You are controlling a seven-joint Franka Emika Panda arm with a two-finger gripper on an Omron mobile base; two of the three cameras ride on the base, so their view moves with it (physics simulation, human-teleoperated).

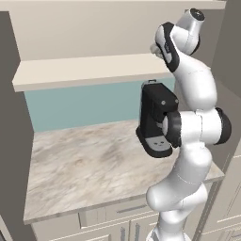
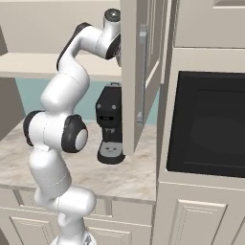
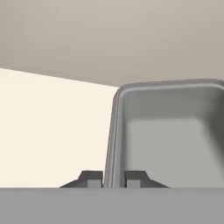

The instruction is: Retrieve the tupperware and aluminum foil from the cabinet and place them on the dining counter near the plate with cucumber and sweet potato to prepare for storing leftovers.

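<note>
The tupperware (image 3: 166,140) is a grey rimmed tub that sits on the cream shelf (image 3: 52,131) of the cabinet (image 1: 84,70). In the hand view it lies close up, right of centre. My gripper (image 3: 113,178) is shut on the tub's left wall, with one fingertip (image 3: 92,178) outside the rim and the other inside. In the base views the arm reaches up into the cabinet beside its open door (image 2: 139,72). The aluminum foil, the plate with cucumber and sweet potato, and the dining counter are out of view.
A black coffee machine (image 1: 156,120) stands on the marbled counter (image 1: 84,160) below the cabinet, close behind the arm's elbow. The open cabinet door hangs right beside the upper arm. A tall unit with a dark oven window (image 2: 206,124) stands to the right.
</note>
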